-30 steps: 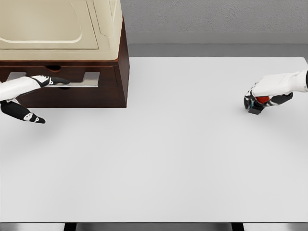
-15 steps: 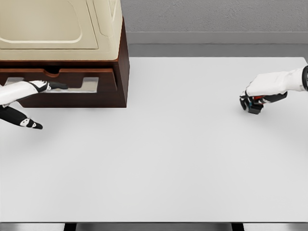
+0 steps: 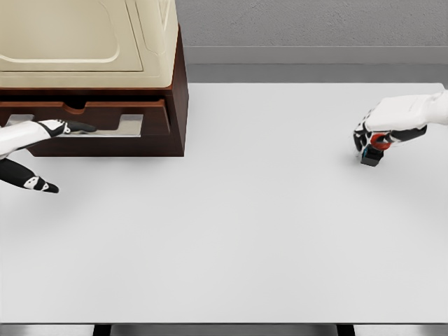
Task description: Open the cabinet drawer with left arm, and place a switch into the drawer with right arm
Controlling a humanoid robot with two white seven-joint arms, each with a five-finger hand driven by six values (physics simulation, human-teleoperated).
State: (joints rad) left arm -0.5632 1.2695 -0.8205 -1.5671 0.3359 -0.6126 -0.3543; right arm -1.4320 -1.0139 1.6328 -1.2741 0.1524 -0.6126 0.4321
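A dark brown cabinet [image 3: 178, 105] with a cream top stands at the table's back left. Its drawer [image 3: 115, 112] is pulled out a little, showing a thin gap above the front. My left hand [image 3: 66, 128] has its fingers hooked on the drawer's silver handle [image 3: 129, 126], with the thumb spread low at the left edge. At the far right my right hand [image 3: 378, 136] is curled over a small black switch [image 3: 371, 158] with a red button. The switch's base shows just below the fingers, at or barely above the table.
The white table [image 3: 238, 224] stretches wide between the two hands. A grey wall and ledge run behind it. The table's front edge lies near the bottom of the view, its right edge close to the right hand.
The drawer front has slid out toward me as my left hand drew back to the left. My right hand has stayed curled over the switch and shifted slightly up and right.
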